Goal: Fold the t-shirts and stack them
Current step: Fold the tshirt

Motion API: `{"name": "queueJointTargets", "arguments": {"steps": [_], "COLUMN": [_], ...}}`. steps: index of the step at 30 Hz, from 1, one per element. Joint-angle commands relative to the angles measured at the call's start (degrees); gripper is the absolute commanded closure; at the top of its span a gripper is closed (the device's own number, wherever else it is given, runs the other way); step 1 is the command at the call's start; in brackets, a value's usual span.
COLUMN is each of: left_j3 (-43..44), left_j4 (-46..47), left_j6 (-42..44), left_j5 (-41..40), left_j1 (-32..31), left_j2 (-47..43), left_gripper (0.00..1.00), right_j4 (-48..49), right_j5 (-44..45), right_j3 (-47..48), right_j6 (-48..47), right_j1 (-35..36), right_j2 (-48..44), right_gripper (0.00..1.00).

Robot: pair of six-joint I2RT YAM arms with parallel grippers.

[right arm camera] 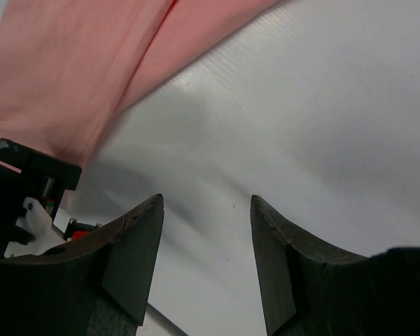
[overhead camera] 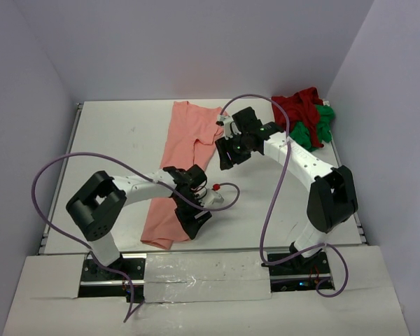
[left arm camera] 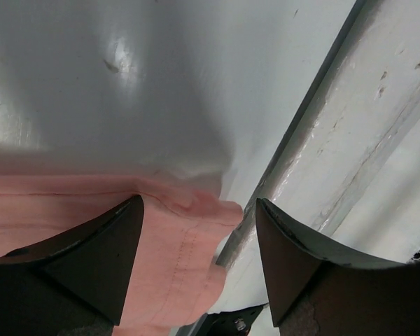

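Observation:
The salmon-pink t-shirt point(overhead camera: 182, 164) lies as a long narrow strip from the back of the table to its near edge. My left gripper point(overhead camera: 194, 225) hovers over the strip's near right corner. In the left wrist view its jaws point(left arm camera: 199, 201) stand open, with that pink corner point(left arm camera: 175, 245) lying loose between them. My right gripper point(overhead camera: 225, 158) is open beside the strip's far right edge, over bare table point(right arm camera: 287, 105); nothing is between its fingers point(right arm camera: 206, 198). The dark red t-shirt point(overhead camera: 297, 106) and the bright green t-shirt point(overhead camera: 315, 129) are heaped at the back right corner.
A metal rail point(left arm camera: 301, 140) runs along the table's near edge just past the pink corner. A purple cable point(overhead camera: 273, 203) loops over the table between the arms. White walls close in the left, back and right sides. Part of the left arm point(right arm camera: 28, 182) shows in the right wrist view.

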Motion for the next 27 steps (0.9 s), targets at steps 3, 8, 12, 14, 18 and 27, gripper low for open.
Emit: {"name": "queueJointTargets", "arguments": {"steps": [3,8,12,14,18,27], "left_j3": [1.6,1.0,1.0,0.4,-0.2,3.0], "left_j4": [-0.4,1.1,0.2,0.6,-0.5,-2.6], "left_j6": [-0.3,-2.2,-2.5,-2.9,-2.9,-3.0], "left_j5": [-2.6,-9.7,-13.3,-14.4,-16.1,-15.4], "left_j1": [-2.3,-2.4,-2.4,-2.7,-2.8,-2.8], "left_j2": [1.9,2.1,3.2,3.6,5.0,3.1], "left_gripper": [0.25,0.29,0.4,0.51,0.93,1.0], "right_j4": [-0.1,-0.2,-0.3,-0.4,-0.4,-0.4], "right_j5": [-1.5,-2.8,-3.8,-3.8,-3.9,-4.6], "right_j3": [2.4,2.1,2.4,2.4,2.4,2.1], "right_j6": [-0.6,-0.6,-0.6,-0.6,-0.6,-0.6], "right_j1": [-0.3,-0.3,-0.3,-0.4,-0.6,-1.2], "right_j2": [-2.9,-3.5,-3.7,-3.9,-4.3,-4.4], "right_gripper": [0.4,0.4,0.4,0.4,0.4,0.4]}}
